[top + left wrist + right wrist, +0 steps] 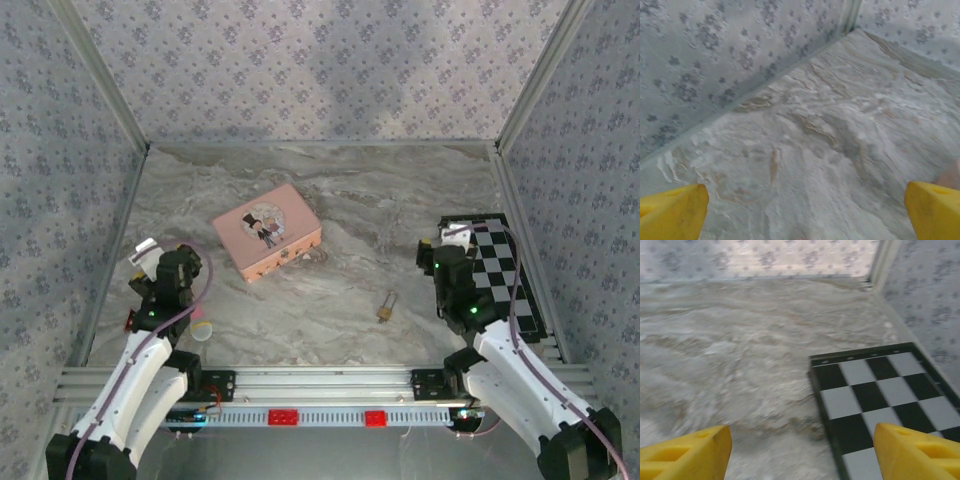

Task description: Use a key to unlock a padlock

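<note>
The tiny brass padlock (385,307) with its thin silver shackle lies on the marble tabletop, right of centre near the front. I cannot make out a key. My left gripper (148,254) hovers at the far left by the wall, far from the padlock. In the left wrist view the left gripper (805,220) is open, its yellow fingertips (672,212) wide apart over bare marble. My right gripper (446,242) is behind and to the right of the padlock. The right gripper (802,455) is open too, with nothing between its fingers (920,452).
A pink box (267,231) with a picture on its lid sits left of centre. A black-and-white checkered board (510,275) lies along the right wall, and its edge (880,390) runs under my right gripper. A pale yellow disc (202,329) lies by the left arm. Walls enclose three sides.
</note>
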Motion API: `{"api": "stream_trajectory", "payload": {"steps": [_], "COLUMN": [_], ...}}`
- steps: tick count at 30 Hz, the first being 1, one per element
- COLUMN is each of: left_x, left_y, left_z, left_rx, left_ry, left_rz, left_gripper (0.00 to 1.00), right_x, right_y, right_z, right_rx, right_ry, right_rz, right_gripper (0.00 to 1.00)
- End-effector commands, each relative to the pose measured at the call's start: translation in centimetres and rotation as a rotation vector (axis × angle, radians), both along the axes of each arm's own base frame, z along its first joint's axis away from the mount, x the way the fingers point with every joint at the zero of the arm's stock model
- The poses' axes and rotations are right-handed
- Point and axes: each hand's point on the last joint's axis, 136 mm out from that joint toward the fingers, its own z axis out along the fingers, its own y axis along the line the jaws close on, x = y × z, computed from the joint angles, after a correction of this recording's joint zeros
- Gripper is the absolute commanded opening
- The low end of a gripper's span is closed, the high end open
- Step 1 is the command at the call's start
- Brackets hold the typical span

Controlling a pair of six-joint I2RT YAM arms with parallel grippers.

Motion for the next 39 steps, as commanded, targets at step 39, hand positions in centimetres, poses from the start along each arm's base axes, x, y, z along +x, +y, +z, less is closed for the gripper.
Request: {"api": "stream_trajectory", "payload": {"steps": [39], "left_x": [13.8], "left_y": [-3.3], "left_z": [-6.3], "left_rx": [0.169], "left_ry": [0.047], "left_rz": [-0.435], "left_gripper": [1.0], "right_x": [8.0], "right_y": [-1.7], "right_z": [-6.0], "right_rx": [-0.118], "right_ry": [-0.066], "right_rz": [0.155], "right_gripper": [0.81]}}
